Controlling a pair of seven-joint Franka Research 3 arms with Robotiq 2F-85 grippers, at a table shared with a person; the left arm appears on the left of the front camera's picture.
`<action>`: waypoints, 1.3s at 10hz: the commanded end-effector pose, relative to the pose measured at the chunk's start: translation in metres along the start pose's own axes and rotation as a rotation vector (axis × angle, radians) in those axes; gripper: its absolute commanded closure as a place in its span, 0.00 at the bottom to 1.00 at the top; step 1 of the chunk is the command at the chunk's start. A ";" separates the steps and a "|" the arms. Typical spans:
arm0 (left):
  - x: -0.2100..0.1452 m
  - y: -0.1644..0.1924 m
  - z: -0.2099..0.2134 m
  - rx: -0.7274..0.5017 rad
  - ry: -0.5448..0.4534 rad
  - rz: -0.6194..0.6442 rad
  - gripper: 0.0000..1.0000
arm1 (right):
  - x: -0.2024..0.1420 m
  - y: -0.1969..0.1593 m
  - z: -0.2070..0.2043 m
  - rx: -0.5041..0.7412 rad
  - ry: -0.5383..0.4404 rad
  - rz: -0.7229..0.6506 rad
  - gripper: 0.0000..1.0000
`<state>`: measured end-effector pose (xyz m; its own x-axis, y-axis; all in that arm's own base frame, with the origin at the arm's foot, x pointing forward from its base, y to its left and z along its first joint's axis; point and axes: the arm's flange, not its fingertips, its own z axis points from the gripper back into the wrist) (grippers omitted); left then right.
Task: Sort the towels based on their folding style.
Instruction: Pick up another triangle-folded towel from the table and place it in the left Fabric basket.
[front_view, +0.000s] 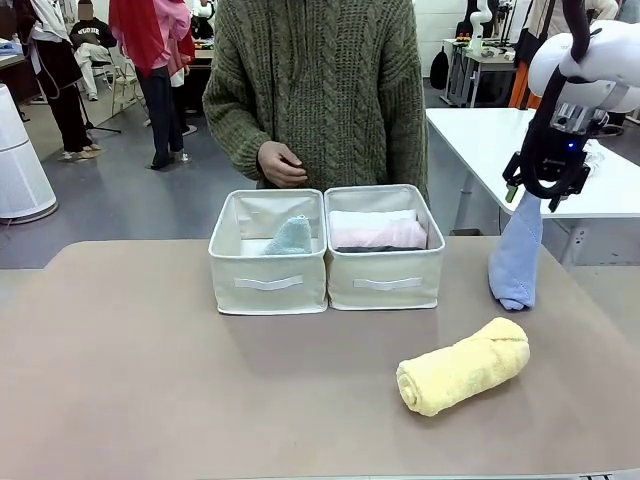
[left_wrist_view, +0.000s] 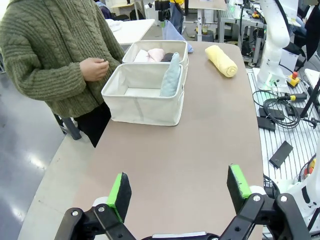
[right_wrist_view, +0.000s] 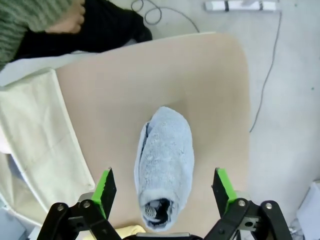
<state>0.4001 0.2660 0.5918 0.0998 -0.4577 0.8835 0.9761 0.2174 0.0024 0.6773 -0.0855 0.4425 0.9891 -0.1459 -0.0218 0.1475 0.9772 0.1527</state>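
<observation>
Yellow roll (front_view: 463, 366) and blue cone (front_view: 516, 255) lie unsorted toward the table's (front_view: 120, 380) right edge, other towels (front_view: 378, 232) seemingly binned; my left gripper (left_wrist_view: 179, 187) and right gripper (right_wrist_view: 164, 180) gape empty.

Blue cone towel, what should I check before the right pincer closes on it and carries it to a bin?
1. Right pincer open: ok, jaws spread wide.
2. Blue cone towel between the pads: ok, centred in the right wrist view.
3. Towel standing upright on the table: ok.
4. Room beside the teal cone in the left bin: ok.
5. Person's hand out of the bins: ok, held at the body.
6. Yellow roll apart from the cone: ok.
</observation>
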 end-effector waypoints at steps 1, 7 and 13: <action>0.002 -0.003 0.000 0.006 -0.009 0.019 0.00 | 0.009 0.002 -0.001 0.024 0.011 -0.009 0.00; 0.002 -0.003 0.000 0.006 -0.009 0.019 0.00 | 0.006 0.003 0.002 0.026 0.014 0.008 1.00; 0.002 -0.003 0.000 0.006 -0.009 0.019 0.00 | -0.010 0.001 0.027 0.028 0.004 0.035 0.98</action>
<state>0.4002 0.2659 0.5917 0.0999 -0.4577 0.8835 0.9761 0.2174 0.0023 0.6769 -0.0853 0.4521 0.9904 -0.1366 -0.0199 0.1381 0.9778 0.1578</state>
